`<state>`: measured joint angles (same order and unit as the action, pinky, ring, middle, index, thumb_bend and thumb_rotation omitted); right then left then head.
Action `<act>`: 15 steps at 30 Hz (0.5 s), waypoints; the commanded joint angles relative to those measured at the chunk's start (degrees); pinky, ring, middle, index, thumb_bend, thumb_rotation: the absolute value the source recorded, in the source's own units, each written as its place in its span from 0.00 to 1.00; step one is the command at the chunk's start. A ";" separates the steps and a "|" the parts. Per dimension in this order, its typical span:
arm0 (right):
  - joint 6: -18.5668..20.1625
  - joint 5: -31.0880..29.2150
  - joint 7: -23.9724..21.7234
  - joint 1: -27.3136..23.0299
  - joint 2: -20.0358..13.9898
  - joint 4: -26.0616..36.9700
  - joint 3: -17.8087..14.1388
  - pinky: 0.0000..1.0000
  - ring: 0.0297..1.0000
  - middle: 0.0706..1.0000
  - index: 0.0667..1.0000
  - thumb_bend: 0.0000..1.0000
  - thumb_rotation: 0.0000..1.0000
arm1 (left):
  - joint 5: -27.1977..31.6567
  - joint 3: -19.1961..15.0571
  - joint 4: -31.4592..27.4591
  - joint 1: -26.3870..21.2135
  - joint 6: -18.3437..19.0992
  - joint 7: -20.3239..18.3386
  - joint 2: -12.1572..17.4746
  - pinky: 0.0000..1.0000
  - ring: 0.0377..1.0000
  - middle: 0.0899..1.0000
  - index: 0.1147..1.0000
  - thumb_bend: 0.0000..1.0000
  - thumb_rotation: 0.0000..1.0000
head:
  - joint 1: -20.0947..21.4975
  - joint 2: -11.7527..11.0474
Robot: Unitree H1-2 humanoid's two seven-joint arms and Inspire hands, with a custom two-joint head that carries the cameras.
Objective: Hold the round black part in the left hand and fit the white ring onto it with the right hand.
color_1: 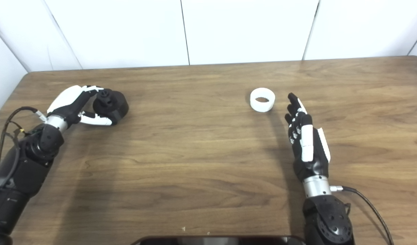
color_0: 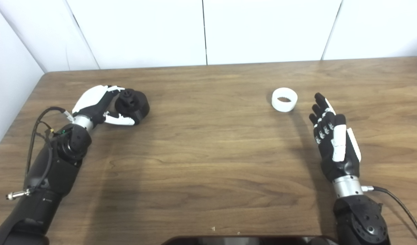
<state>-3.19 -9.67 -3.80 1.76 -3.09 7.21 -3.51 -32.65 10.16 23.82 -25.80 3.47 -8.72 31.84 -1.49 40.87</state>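
Observation:
The round black part (color_0: 134, 103) with a knob on top rests on the wooden table at the left. My left hand (color_0: 98, 103) is wrapped around it, fingers curled over its far side and thumb (color_0: 119, 119) lying along its near side. The white ring (color_0: 284, 99) stands on the table at the right, its hole facing up. My right hand (color_0: 332, 136) is open just near and to the right of the ring, fingers stretched out and pointing away, a short gap from it. It holds nothing.
The wooden table (color_0: 208, 153) reaches to white wall panels at the back and on the left. A dark object's edge (color_0: 245, 240) shows at the bottom middle. Cables trail from both forearms.

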 commanded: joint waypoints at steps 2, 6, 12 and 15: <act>-1.14 -0.26 -0.19 4.35 0.80 -4.25 -0.03 1.00 1.00 1.00 0.93 0.66 1.00 | 0.26 -0.71 -1.22 -2.61 -1.36 1.59 1.36 0.92 1.00 0.93 0.73 0.91 0.27 | -0.05 0.04; -1.37 -0.10 -0.22 4.40 0.76 -4.47 0.03 1.00 1.00 0.99 0.93 0.66 1.00 | 0.53 -0.85 -1.69 -2.31 -2.08 1.74 1.54 0.93 1.00 0.92 0.67 0.87 0.25 | -0.53 0.19; -0.96 -0.40 -0.56 4.38 0.72 -4.33 0.19 1.00 1.00 0.99 0.93 0.67 1.00 | 0.68 -1.15 -2.19 -2.09 -2.05 2.04 1.57 0.91 0.99 0.90 0.61 0.86 0.21 | -0.62 0.28; -0.72 -0.15 -0.44 4.32 0.70 -4.21 0.24 1.00 1.00 0.99 0.93 0.67 1.00 | 0.47 -1.19 -2.57 -1.95 -1.60 2.03 1.53 0.90 0.99 0.90 0.60 0.85 0.20 | -0.60 0.31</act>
<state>-3.18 -9.68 -3.93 1.78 -3.09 7.23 -3.47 -31.67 9.79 23.40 -25.78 2.11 -8.57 31.85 -2.02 41.13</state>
